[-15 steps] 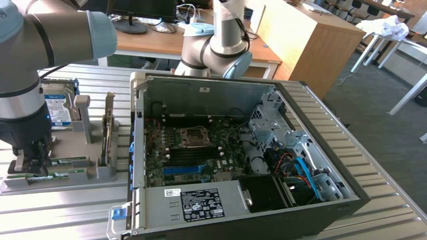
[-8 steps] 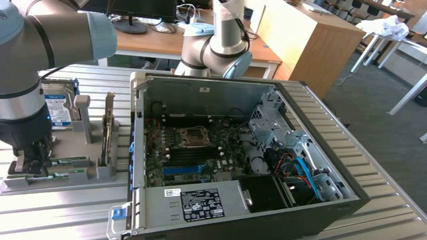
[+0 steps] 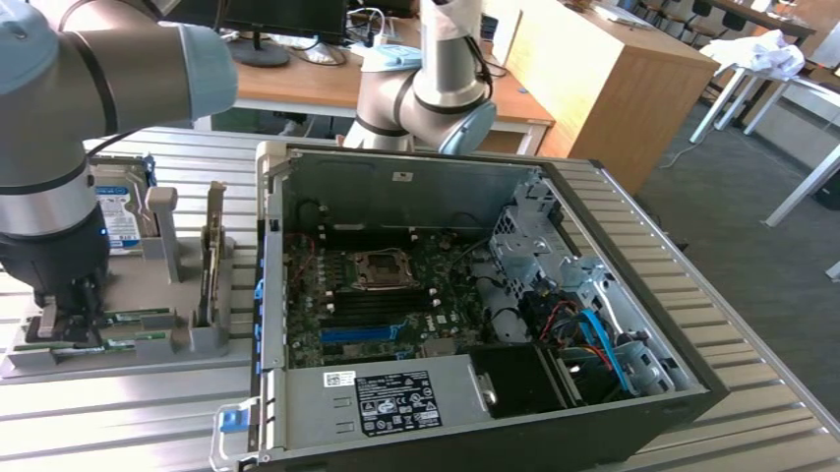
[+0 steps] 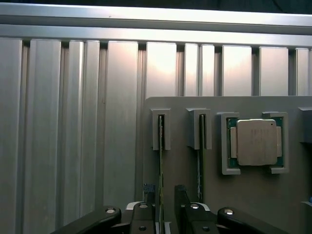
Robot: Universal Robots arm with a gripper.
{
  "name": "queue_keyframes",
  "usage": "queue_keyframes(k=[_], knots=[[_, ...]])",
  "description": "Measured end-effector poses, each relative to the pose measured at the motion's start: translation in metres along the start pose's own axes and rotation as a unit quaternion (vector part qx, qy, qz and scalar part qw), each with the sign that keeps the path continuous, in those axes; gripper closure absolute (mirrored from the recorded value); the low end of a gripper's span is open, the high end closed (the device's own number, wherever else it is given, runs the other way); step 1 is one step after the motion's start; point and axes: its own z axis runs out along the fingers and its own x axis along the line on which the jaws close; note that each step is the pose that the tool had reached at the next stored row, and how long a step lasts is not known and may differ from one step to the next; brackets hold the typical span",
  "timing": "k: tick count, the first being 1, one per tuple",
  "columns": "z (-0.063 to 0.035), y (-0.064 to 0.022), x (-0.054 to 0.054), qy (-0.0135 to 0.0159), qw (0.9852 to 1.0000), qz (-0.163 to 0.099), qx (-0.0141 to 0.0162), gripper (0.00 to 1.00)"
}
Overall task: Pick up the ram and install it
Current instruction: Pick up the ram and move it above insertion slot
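The ram (image 4: 161,161) is a thin green stick standing on edge in a slot of the grey holder (image 4: 185,105). My gripper (image 4: 165,207) hangs low over it with one black finger (image 4: 145,214) on each side, open, and a dark gap shows on one side of the stick. The look-alike second stick (image 4: 200,156) stands in the neighbouring slot. In the exterior view my gripper (image 3: 66,320) is down at the holder (image 3: 157,356) on the exterior view's left, beside the open computer case (image 3: 393,177), whose motherboard (image 3: 381,295) lies exposed.
A square silver processor (image 4: 256,142) sits in its own pocket of the holder. The blue-labelled hard drive (image 3: 121,211) stands upright behind the holder, and a thin card (image 3: 211,265) stands on edge near the case wall. Everything rests on a ribbed aluminium table (image 4: 73,122).
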Motion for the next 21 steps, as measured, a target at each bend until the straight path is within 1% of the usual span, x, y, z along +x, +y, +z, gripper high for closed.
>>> queue_keyframes(k=[14, 21], knots=[[-0.0001, -0.0169, 0.0, 0.0, 1.0, 0.0, 0.0, 0.7], [-0.0001, -0.0183, 0.0, 0.0, 1.0, 0.0, 0.0, 0.7]])
